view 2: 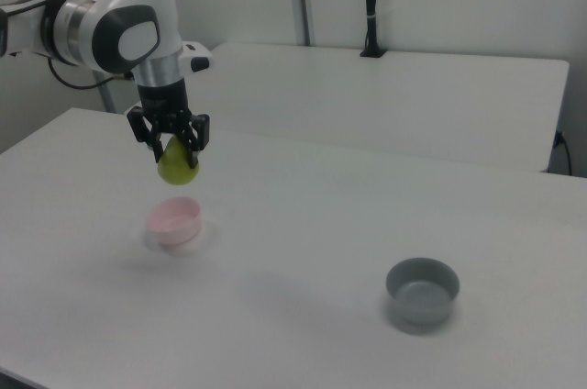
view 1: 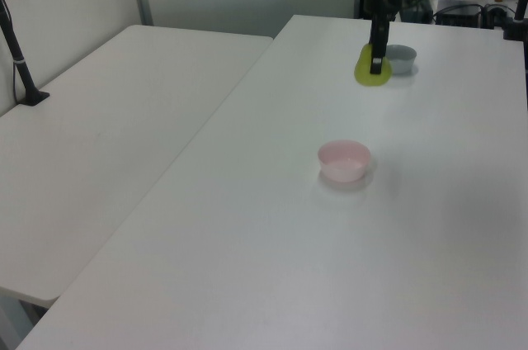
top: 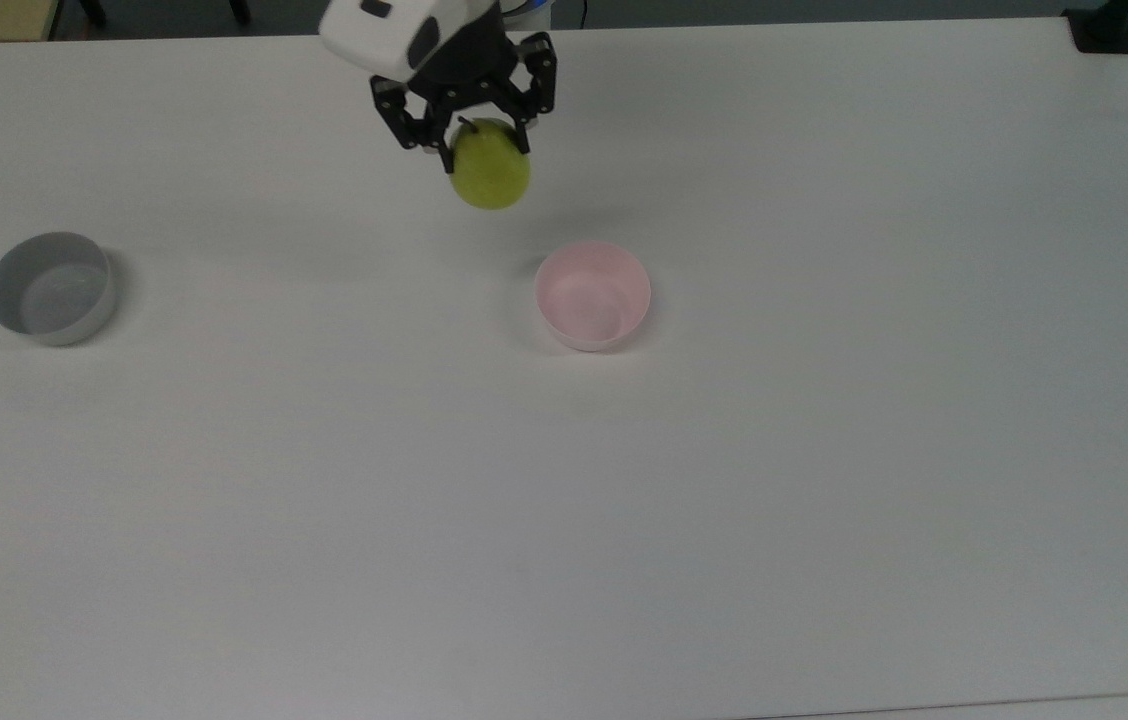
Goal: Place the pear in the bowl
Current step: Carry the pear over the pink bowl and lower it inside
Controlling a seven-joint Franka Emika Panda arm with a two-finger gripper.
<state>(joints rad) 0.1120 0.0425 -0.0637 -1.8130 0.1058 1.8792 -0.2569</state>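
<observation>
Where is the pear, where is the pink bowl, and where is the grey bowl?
pear point(top: 491, 178): top view, on its rounded yellow-green body below the gripper.
pink bowl point(top: 592, 295): top view, on its inner floor.
grey bowl point(view 2: 422, 286): right view, inside it near the middle.
</observation>
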